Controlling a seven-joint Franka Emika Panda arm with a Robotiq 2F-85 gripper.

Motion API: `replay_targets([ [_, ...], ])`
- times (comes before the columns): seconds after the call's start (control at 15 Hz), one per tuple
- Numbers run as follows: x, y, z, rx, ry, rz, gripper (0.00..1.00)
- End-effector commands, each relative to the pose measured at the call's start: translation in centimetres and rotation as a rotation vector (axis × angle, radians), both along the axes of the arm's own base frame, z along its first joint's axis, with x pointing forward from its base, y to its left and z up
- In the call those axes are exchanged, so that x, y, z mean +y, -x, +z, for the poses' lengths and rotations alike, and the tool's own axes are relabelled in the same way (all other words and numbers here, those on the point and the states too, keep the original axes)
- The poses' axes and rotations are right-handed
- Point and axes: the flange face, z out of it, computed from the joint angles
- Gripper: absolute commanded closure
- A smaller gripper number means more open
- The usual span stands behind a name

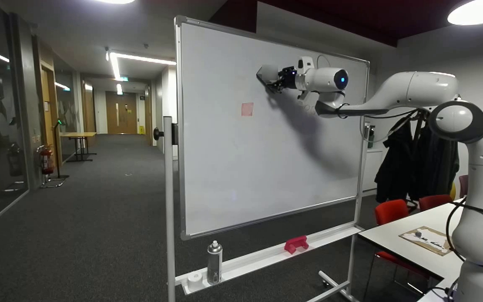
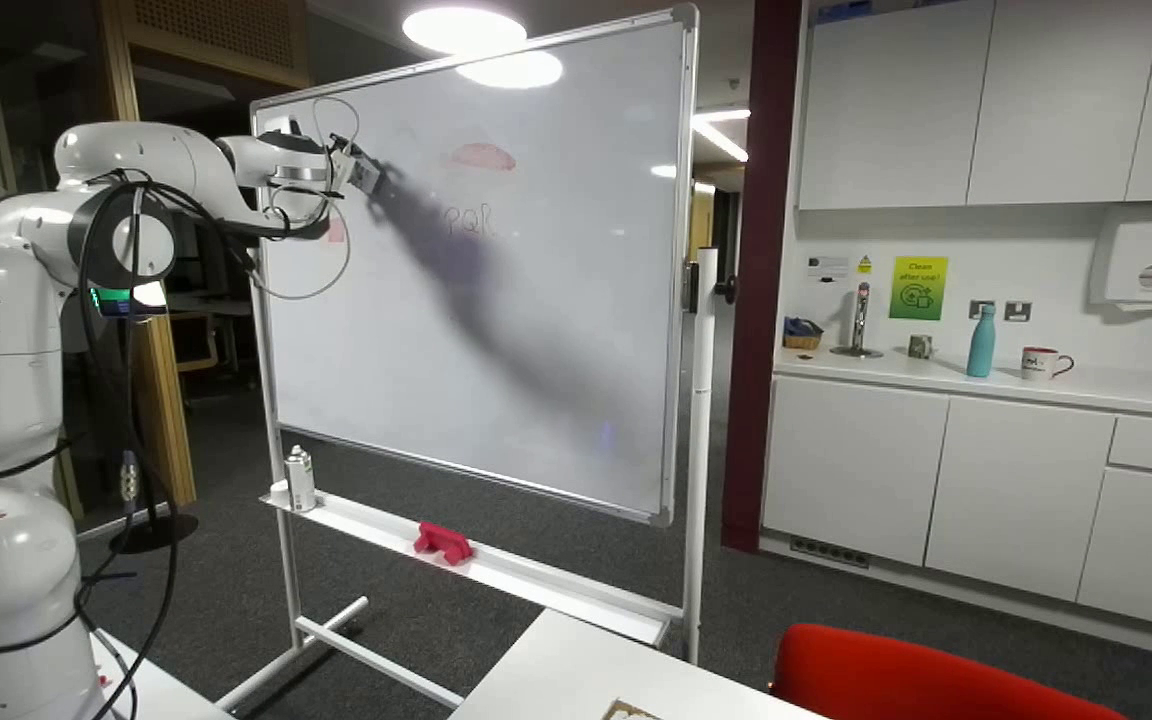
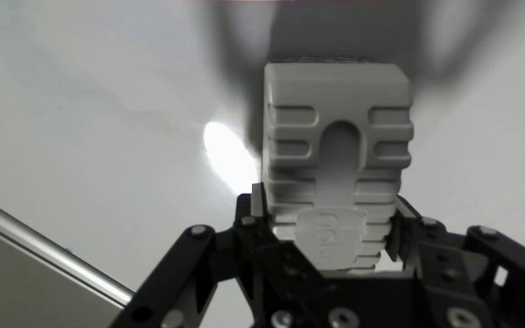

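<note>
- Grasping a grey eraser (image 3: 337,168) by its two sides, the fingers (image 3: 245,212) are clamped on it in the centre of the wrist view.
- The eraser is before the whiteboard (image 1: 224,176), upper middle in an exterior view; I cannot tell whether they touch.
- A pink square (image 1: 247,109) shows on the whiteboard, below left of the eraser there.
- A spray can (image 1: 214,262) stands on the tray (image 1: 258,261), lower middle of the frame.
</note>
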Motion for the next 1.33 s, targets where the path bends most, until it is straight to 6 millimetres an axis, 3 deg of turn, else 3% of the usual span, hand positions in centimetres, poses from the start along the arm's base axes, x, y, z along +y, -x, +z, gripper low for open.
replay_targets([
  [0.0, 1.3, 0.0, -2.9, 0.029, 0.098, 0.020, 0.66],
  [0.2, 2.1, -0.1, -4.7, 0.048, 0.144, 0.035, 0.66],
  [0.47, 2.4, 0.1, -5.0, 0.051, 0.148, 0.054, 0.66],
  [0.93, 1.1, 0.9, -2.2, 0.014, 0.090, 0.054, 0.66],
  [1.27, -1.6, 2.0, 1.2, -0.032, 0.019, 0.040, 0.66],
])
